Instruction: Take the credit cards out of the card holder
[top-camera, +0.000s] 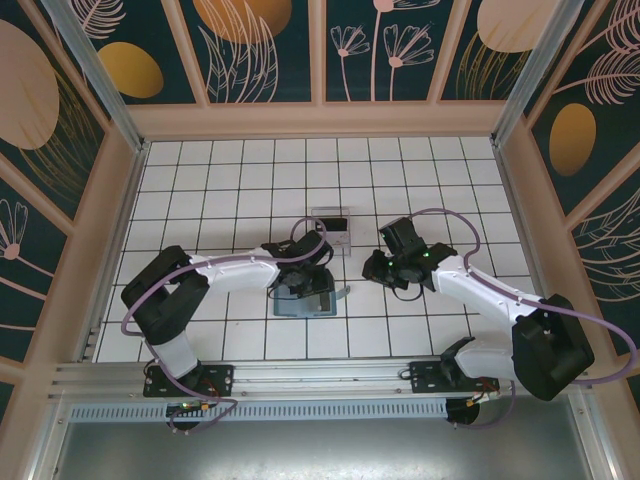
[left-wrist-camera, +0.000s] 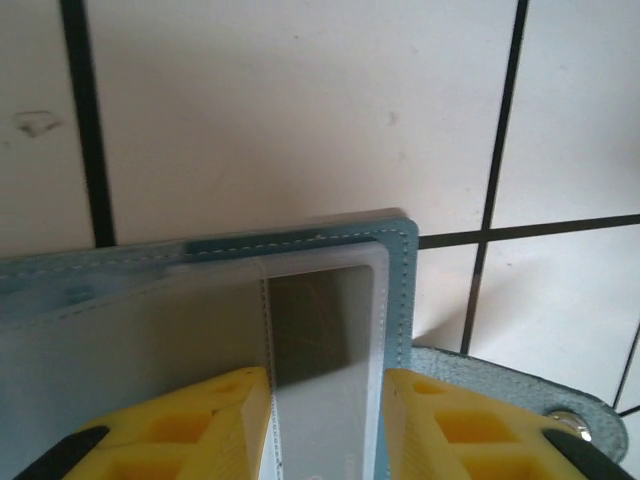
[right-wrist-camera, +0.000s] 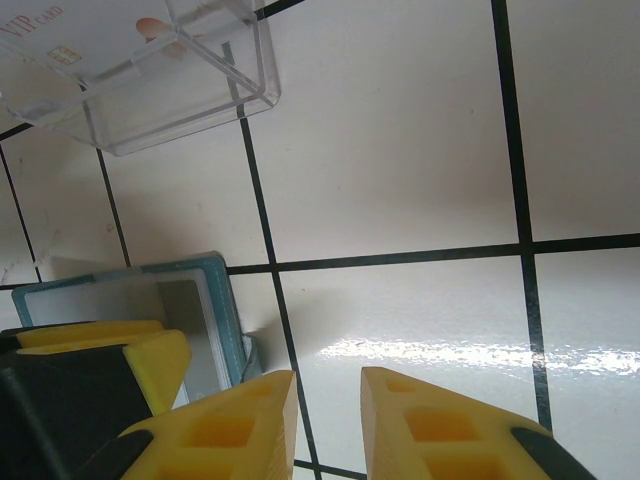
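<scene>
The teal-blue card holder (top-camera: 305, 300) lies open and flat on the white tiles in front of the left arm. A clear plastic pocket sits in its grey-blue inside, near the stitched right edge of the card holder (left-wrist-camera: 300, 240). My left gripper (left-wrist-camera: 326, 376) is down on the holder. Its yellow fingers stand apart over the pocket, one above the plastic and one at the holder's edge, pinching nothing that I can see. My right gripper (right-wrist-camera: 328, 376) hovers open over bare tile just right of the card holder (right-wrist-camera: 225, 290).
A clear plastic tray (top-camera: 332, 228) stands one tile beyond the holder, with a pale card (right-wrist-camera: 60, 40) printed "VIP CARD" inside it. The holder's strap tab (left-wrist-camera: 520, 390) sticks out to its right. Patterned walls close the table on three sides.
</scene>
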